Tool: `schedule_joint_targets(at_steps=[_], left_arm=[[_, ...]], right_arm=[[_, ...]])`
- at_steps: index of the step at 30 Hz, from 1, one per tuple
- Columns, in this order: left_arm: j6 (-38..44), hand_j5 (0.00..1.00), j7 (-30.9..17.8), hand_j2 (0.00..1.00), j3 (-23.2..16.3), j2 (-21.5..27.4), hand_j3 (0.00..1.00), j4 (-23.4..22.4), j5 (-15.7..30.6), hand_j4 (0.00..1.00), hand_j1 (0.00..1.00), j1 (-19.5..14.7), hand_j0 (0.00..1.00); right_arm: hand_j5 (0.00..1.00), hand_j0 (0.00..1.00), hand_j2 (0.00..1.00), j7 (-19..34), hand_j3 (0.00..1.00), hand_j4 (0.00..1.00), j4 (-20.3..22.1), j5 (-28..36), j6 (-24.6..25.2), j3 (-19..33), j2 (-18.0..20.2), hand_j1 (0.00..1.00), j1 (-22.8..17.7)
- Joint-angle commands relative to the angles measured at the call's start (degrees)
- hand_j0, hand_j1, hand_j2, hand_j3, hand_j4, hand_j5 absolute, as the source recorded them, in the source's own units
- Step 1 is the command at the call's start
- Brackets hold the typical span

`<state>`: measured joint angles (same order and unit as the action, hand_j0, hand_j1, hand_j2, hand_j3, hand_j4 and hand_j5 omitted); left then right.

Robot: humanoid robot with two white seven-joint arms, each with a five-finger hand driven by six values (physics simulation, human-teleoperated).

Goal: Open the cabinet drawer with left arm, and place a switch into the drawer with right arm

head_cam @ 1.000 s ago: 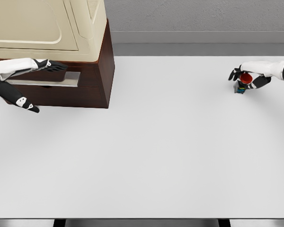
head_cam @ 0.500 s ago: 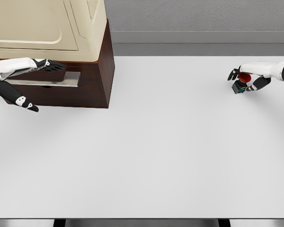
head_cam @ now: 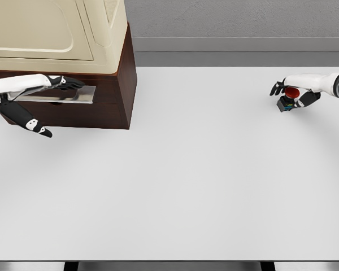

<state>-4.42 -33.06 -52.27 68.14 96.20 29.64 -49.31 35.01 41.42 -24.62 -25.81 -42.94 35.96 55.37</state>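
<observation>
A wide white surface (head_cam: 181,186) fills most of the view. A grey wall (head_cam: 237,20) with a paler band along its foot runs behind the surface's far edge. A dark strip shows below the surface's near edge.

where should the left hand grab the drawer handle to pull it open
Best guess: hook the fingers over the long metal handle near its middle, coming from the front. It is a flat horizontal bar across the drawer front, and the left hand is already at it.

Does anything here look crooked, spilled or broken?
Nothing stands out. The cabinet stands square at the table's back left, and the right robot hand holds the red-buttoned switch. No spills or damage show.
</observation>
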Motion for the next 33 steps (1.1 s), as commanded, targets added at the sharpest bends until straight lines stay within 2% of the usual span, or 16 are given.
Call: schedule_joint_targets(at_steps=[1,11,24,33], left_arm=[[0.0,1.00,0.0,1.00,0.1,0.1,1.00,-0.2,0.2,1.00,1.00,0.0,1.00],[0.0,1.00,0.0,1.00,0.1,-2.0,1.00,-2.5,-0.5,1.00,1.00,0.4,1.00],[0.0,1.00,-0.1,1.00,0.1,-2.4,1.00,-1.9,-0.4,1.00,1.00,1.5,1.00],[0.0,1.00,-0.1,1.00,0.1,-2.4,1.00,-1.9,-0.4,1.00,1.00,1.9,1.00]], right_arm=[[0.70,0.70,0.70,0.0,0.70,0.70,-0.2,-0.3,0.2,0.1,0.0,0.70,0.0],[0.59,0.59,0.59,0.0,0.59,0.59,-0.1,-0.3,0.0,0.2,0.1,0.59,0.0],[0.50,0.50,0.50,0.0,0.50,0.50,0.0,-0.8,0.0,0.3,0.1,0.50,0.5],[0.47,0.47,0.47,0.0,0.47,0.47,1.3,-0.8,-0.7,0.5,-1.2,0.47,1.7]])
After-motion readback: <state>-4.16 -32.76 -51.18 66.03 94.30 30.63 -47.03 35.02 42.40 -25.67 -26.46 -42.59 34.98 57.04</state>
